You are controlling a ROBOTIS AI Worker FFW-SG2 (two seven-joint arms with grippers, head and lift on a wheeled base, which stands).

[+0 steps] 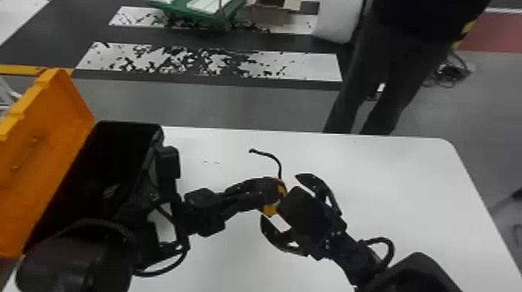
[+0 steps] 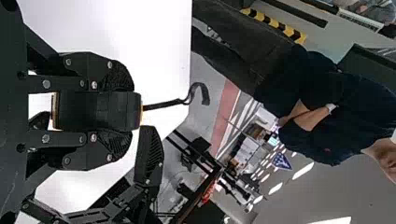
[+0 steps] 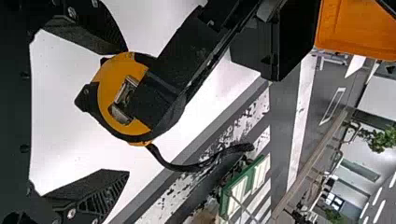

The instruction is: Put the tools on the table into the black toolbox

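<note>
Over the middle of the table, my left gripper (image 1: 268, 192) is shut on a yellow and black tape measure (image 1: 269, 210) with a black strap. The tape measure (image 2: 100, 110) is clamped between the pads of my left gripper (image 2: 112, 110) in the left wrist view. My right gripper (image 1: 280, 205) stands open just to the right, its fingers spread on either side of the tape measure. In the right wrist view the tape measure (image 3: 106, 88) lies by the opening of my right gripper (image 3: 125, 112). The black toolbox (image 1: 130, 128) with its orange lid raised stands at the table's left.
The white table (image 1: 388, 174) stretches away to the right of both arms. The raised orange lid (image 1: 50, 128) leans outward at the far left. A person stands beyond the table's far edge.
</note>
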